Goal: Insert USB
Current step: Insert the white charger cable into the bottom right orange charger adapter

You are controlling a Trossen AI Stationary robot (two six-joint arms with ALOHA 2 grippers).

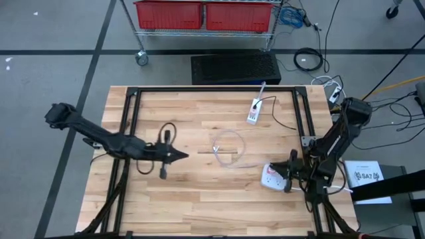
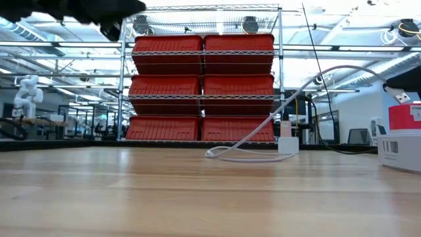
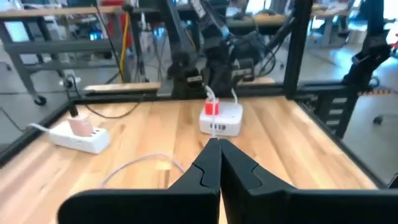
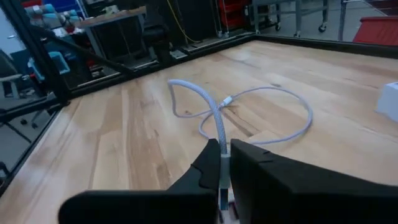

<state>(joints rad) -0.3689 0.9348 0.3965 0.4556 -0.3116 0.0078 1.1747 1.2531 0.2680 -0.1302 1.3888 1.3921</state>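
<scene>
A white USB cable [image 1: 230, 150] lies in a slack loop on the table's middle [image 4: 292, 99]. One end rises to my right gripper [image 1: 290, 171], which is shut on it [image 4: 222, 152] beside a white hub [image 1: 269, 176] with a red block [image 2: 404, 116] on top. In the low view the cable's plug [image 2: 399, 97] hangs just above that red block. My left gripper [image 1: 180, 157] is shut and holds nothing; it hovers left of the loop, pointing toward the hub [image 3: 221, 121]. My right gripper pinches the cable's plug end between its two fingers, and the cord [image 4: 219, 127] leaves from between the fingertips. The plug [image 2: 399, 97] is held clear of the table above the hub. From there the cord arcs down slack to the loop on the table.
A white power strip [image 1: 254, 110] with a pink charger [image 3: 79, 124] lies toward the far edge. A black frame [image 1: 133, 99] borders the table. Beyond the far edge stand a wire rack with red bins [image 2: 200, 85] and a black case [image 1: 236, 68]. Bare wood lies near the front edge.
</scene>
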